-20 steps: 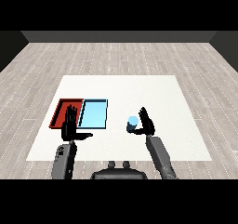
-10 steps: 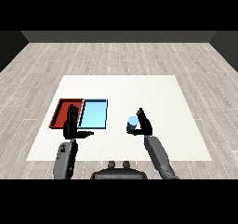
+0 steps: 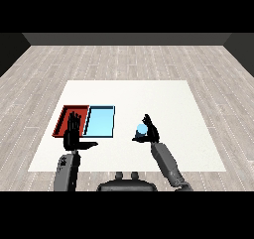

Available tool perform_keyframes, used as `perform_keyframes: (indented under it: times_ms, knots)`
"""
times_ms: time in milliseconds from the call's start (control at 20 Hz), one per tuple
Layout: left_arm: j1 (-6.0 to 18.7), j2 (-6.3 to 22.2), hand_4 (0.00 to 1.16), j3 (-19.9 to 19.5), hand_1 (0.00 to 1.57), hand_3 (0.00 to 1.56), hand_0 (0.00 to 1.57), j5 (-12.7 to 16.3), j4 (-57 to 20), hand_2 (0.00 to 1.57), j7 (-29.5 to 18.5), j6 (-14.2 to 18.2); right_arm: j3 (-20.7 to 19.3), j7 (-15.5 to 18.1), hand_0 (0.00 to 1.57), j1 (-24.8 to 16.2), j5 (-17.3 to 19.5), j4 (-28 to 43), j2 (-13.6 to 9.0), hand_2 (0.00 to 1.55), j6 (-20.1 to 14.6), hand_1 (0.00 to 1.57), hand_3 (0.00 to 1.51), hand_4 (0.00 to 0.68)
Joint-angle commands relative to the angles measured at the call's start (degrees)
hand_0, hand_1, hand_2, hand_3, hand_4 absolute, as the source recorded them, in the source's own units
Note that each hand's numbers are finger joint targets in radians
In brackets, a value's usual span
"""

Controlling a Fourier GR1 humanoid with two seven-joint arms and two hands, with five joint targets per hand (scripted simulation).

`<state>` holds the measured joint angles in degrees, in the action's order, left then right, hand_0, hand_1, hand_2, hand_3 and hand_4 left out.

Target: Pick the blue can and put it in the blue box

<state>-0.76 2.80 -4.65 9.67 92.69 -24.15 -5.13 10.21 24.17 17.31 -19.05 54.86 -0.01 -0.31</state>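
Here the grasp looks to be the step in hand. Nearest the viewer, the right hand point(image 3: 150, 132) comes up from the lower right on its grey forearm and has its fingers and thumb curled round the blue can point(image 3: 141, 130), which shows as a small pale blue rounded shape nested between thumb and fingers. Whether the can rests on the worktop point(image 3: 163, 99) or has been raised just off it cannot be told from this view. On the other side, at much the same depth, the left hand point(image 3: 74, 136) is held up with straight fingers and the thumb out to the side, holding nothing; it hangs over the near edge of the red tray point(image 3: 64, 119).

Just beyond and between the two hands lies the light blue tray point(image 3: 101, 121), touching the red one along their shared side, with nothing showing in it. The can sits near the blue tray's right edge but apart from it.

The next move, as I judge it, calls for carrying the can leftward and a little farther out, over the tray's wall, then lowering and letting go. The can appears small and smooth, only its lower part hidden by the thumb.
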Motion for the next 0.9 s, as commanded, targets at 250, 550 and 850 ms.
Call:
perform_keyframes:
  times_ms: [250, 550, 850]
  knots:
    - [1.2, 0.2, 0.00, -0.9, 0.00, 0.00, 0.00, 0.7, -0.6, 0.00, 0.0, -0.1, 1.3, 4.0, 0.00, 4.3, -3.2, -8.1, 0.0, 0.00, -0.1, 0.00, 0.00, 0.000]
    - [-0.4, 1.0, 0.00, -0.9, 0.00, 0.00, 0.00, 2.5, 3.0, 0.00, 3.1, -1.3, 5.8, 5.3, 1.06, 9.7, -6.3, -12.5, 0.0, 1.22, -8.7, 1.06, 1.13, 0.177]
    - [-1.1, -2.0, 0.00, 2.0, 0.00, 0.00, 0.00, -0.3, 0.2, 0.00, -2.2, 0.0, 4.0, -2.5, 1.56, 7.6, 0.7, -8.5, -0.5, 1.48, -11.6, 1.56, 1.44, 0.676]
